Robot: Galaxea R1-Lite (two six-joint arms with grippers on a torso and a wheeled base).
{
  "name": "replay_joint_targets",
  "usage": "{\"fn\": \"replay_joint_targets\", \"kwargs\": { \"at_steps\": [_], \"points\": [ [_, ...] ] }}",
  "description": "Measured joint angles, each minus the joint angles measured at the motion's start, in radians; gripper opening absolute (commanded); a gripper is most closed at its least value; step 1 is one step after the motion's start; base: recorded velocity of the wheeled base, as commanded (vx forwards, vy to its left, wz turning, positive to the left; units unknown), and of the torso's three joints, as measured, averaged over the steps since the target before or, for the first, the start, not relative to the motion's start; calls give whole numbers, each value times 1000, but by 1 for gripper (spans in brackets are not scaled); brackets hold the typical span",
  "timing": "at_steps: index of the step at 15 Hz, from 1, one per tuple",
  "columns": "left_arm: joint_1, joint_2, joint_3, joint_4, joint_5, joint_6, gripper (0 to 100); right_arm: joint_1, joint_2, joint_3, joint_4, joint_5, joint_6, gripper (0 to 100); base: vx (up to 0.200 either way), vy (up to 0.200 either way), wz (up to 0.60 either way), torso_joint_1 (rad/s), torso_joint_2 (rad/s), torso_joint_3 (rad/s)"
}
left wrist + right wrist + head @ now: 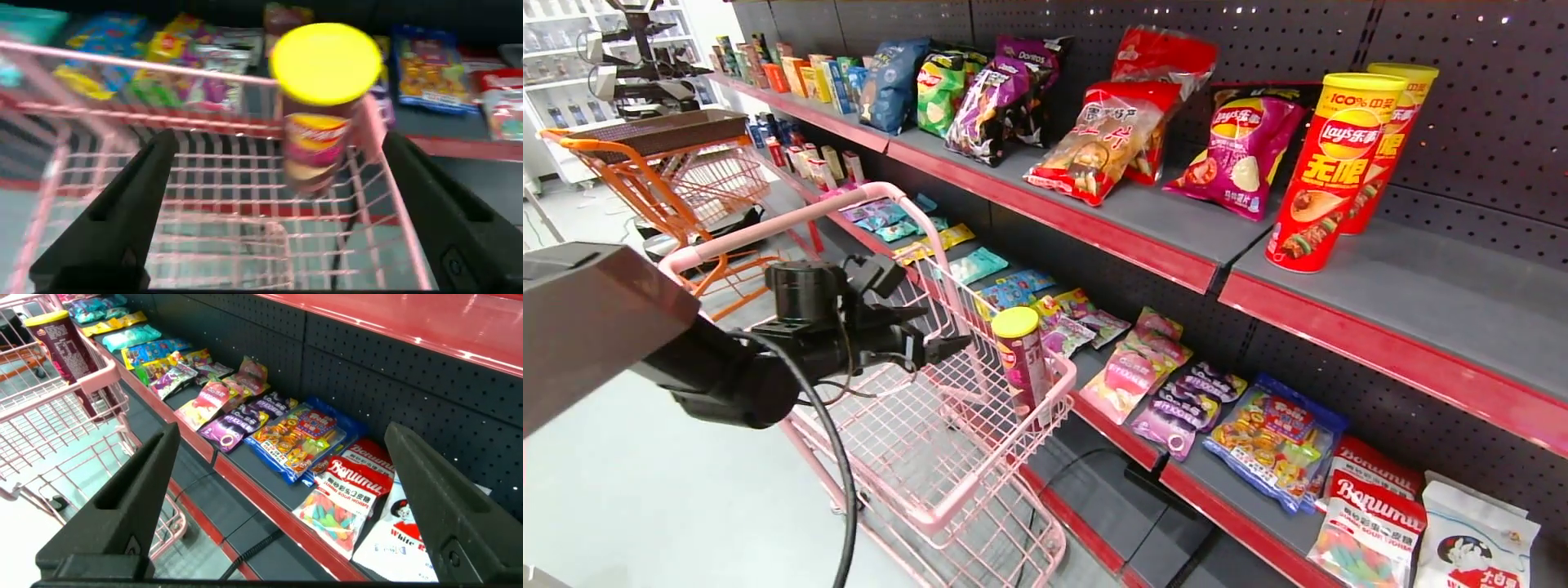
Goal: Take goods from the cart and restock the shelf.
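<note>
Chip canister [1023,363] is standing upright in the pink cart [792,214], in the basket corner nearest the shelf [1160,220], against the wire wall. It is wearing a yellow lid and a dark maroon wrap with a yellow-and-red logo patch. The print is showing too blurred to read, with possibly a snack picture below it. Left gripper [931,327] is hanging over the basket, fingers spread wide, facing the canister without touching it. Right gripper [282,433] is gaping too, hovering before the lower shelf's candy bags [229,416].

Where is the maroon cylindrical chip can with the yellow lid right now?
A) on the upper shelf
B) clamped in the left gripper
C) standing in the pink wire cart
C: the can stands upright inside the cart, with the open left gripper short of it.
</note>
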Motion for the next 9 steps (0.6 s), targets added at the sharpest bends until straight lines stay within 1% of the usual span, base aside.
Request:
{"fn": "replay_joint_targets", "kwargs": {
  "at_steps": [2,3,6,9],
  "points": [
    [-68,63,-51,-9,-1,-41,100,0,0,0,0,1,0,100,0,0,0,0,0,0],
    [-82,86,-70,-12,0,-45,100,0,0,0,0,1,0,100,0,0,0,0,0,0],
    [-90,157,-153,-24,20,-47,100,0,0,0,0,1,-1,100,0,0,0,0,0,0],
    [-90,216,-227,-19,23,-48,100,0,0,0,-1,1,-1,100,0,0,0,0,0,0]
  ]
}}
